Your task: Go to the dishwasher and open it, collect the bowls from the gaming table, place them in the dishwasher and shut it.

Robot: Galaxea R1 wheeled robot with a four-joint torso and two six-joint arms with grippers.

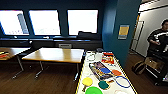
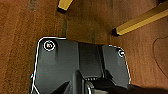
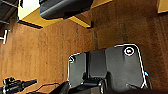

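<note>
Yellow poster (image 1: 123, 31) on the teal wall (image 1: 117, 22); writing unreadable.

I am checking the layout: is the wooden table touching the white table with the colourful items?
Cannot tell. In the head view the wooden table meets the white table edge, but a narrow gap there could be hidden.

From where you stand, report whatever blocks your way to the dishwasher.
Its route cannot be judged from here. Directly ahead stands a cluttered white table, a wooden table to its left, a person to the right.
</note>
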